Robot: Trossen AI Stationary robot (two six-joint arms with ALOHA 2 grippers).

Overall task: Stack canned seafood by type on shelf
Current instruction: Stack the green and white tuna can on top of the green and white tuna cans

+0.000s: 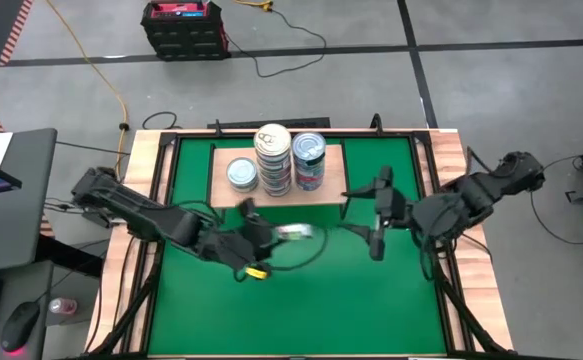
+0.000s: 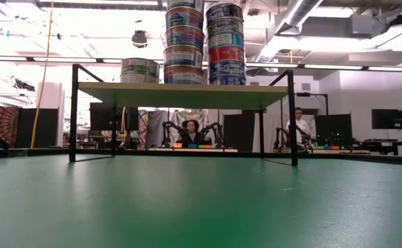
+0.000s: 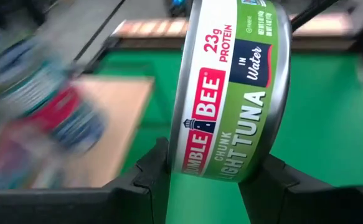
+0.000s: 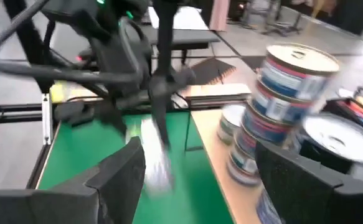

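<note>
Table: green mat (image 1: pixel 301 300), shelf (image 1: pixel 229 189) at its back edge.
Stacks: tins (image 1: pixel 273 158) piled on shelf.
Left gripper (image 1: pixel 271 235): clamped on tuna can (image 3: pixel 234 93), just before shelf.
Right gripper (image 1: pixel 375 213): wide open, empty, beside shelf.
Tip: lift clear, centre over matching stack, lower flat.

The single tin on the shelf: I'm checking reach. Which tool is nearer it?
Left. The left tool, holding a tuna can, sits just in front of the single tin; the open right tool is farther off to its right.

Two tin stacks (image 2: pixel 184 41) and a single tin atop the shelf (image 2: pixel 183 94)
</note>
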